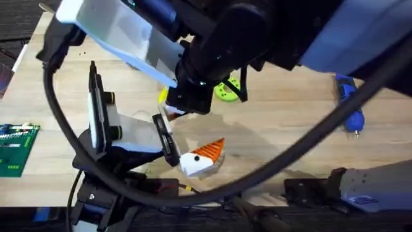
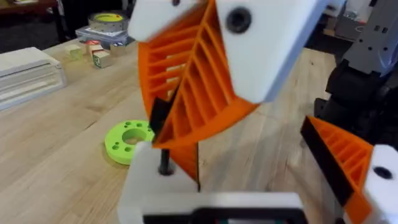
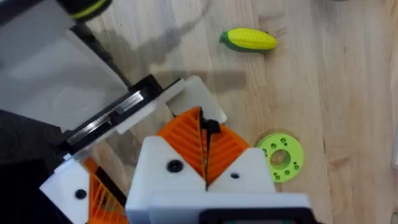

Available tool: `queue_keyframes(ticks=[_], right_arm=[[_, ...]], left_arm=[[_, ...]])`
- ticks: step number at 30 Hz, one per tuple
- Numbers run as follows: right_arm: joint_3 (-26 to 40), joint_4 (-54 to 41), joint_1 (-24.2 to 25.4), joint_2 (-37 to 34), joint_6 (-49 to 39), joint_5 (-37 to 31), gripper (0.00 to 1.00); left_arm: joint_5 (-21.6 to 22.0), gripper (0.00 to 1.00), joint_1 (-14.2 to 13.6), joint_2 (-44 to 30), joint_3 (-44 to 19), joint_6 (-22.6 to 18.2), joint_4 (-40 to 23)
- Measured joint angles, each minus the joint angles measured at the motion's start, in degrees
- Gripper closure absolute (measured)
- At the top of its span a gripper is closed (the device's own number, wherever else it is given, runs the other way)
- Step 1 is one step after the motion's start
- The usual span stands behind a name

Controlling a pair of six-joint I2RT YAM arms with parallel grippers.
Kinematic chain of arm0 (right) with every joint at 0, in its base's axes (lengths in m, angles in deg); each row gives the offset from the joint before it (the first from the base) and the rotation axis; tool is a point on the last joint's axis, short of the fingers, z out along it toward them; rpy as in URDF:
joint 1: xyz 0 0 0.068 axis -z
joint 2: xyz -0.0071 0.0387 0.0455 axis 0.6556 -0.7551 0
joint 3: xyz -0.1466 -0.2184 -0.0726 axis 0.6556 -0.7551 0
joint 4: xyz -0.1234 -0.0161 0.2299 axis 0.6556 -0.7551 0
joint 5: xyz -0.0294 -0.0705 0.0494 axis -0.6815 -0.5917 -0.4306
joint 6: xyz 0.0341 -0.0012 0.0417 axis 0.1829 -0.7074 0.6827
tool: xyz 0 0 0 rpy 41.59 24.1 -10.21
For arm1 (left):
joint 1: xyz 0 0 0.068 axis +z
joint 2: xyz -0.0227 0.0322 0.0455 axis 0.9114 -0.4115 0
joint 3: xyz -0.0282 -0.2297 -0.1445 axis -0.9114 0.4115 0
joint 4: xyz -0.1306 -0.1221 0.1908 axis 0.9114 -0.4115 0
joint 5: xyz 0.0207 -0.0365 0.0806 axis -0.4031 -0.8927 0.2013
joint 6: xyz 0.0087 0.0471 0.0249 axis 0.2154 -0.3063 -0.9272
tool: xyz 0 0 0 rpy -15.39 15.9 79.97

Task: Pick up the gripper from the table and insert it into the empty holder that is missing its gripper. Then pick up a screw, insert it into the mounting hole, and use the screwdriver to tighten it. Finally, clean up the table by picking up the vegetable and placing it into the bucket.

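The right fingers (image 3: 205, 158), clenched on a thin black part, meet the left arm's fingers (image 1: 168, 136); that grip cannot be judged. The vegetable (image 3: 249, 40) lies far on the surface (image 3: 348, 93); the screwdriver (image 1: 349, 103) waits right. Keeping both arms steady would best preserve alignment.

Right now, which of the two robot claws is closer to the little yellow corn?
Right. The right gripper hangs just short of the vegetable, with bare table between them. The left gripper sits farther off, nearer the robot's side.
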Motion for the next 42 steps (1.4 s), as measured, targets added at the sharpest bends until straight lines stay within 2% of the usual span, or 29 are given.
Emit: queue_keyframes(ticks=[36,37,39,41,42], right_arm=[[-0.24,-0.12,0.0,-0.76,0.0,0.92,0.994],[-0.24,-0.12,0.0,-0.76,0.01,0.92,0.981],[-0.24,-0.07,0.0,-0.76,0.01,1.02,0.873],[-0.3,-0.16,0.0,-0.76,-0.02,1.11,0.742],[-0.35,-0.21,0.0,-0.76,0.02,1.11,0.612]], left_arm=[[0.0,0.008,0.0,0.0,0.0,-0.17,0.0],[0.0,0.008,0.0,0.0,0.0,-0.17,0.0],[0.0,0.008,0.0,0.01,0.0,-0.18,0.0],[0.0,0.009,0.0,0.0,0.0,-0.22,0.0],[0.0,0.008,0.0,0.0,0.0,-0.24,0.0]])
